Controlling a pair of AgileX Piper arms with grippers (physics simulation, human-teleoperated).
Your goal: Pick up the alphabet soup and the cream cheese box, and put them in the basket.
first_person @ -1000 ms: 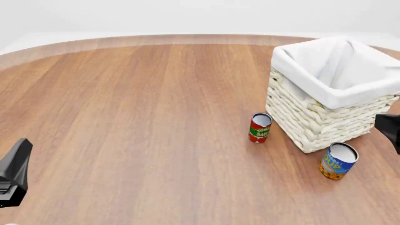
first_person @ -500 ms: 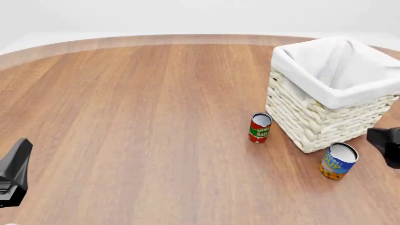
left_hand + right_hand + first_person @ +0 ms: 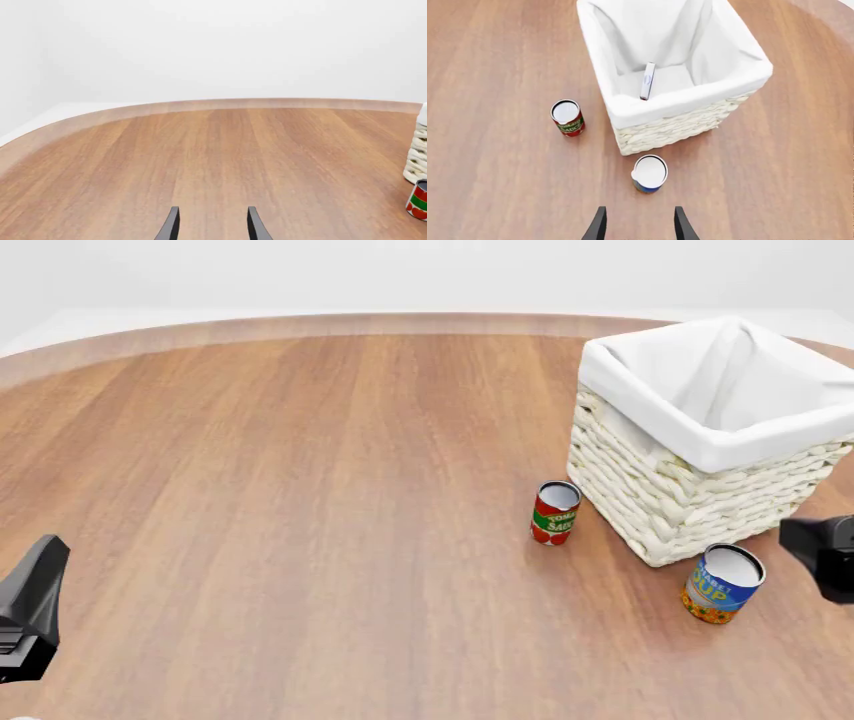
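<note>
The alphabet soup [image 3: 722, 584] stands upright on the table just in front of the basket [image 3: 667, 495]; the right wrist view shows its silver top, alphabet soup [image 3: 649, 173]. Inside the basket [image 3: 687, 102], the cream cheese box [image 3: 646, 81] stands on its thin edge on the liner floor. My right gripper [image 3: 639, 210] hangs open above the table, a short way before the soup can, with nothing between its fingers. Far to the left, my left gripper [image 3: 212, 210] is open over bare wood and also holds nothing.
A smaller red-and-green can [image 3: 555, 512] stands upright just left of the basket, also seen as the red can [image 3: 568, 117] and red can [image 3: 418, 200]. Dark arm parts show at the left edge [image 3: 27, 610] and right edge [image 3: 821, 555] of the front view.
The right arm has shifted a little leftward and nearer in the front view, closer to the soup can. The left arm and all objects have stayed put.
</note>
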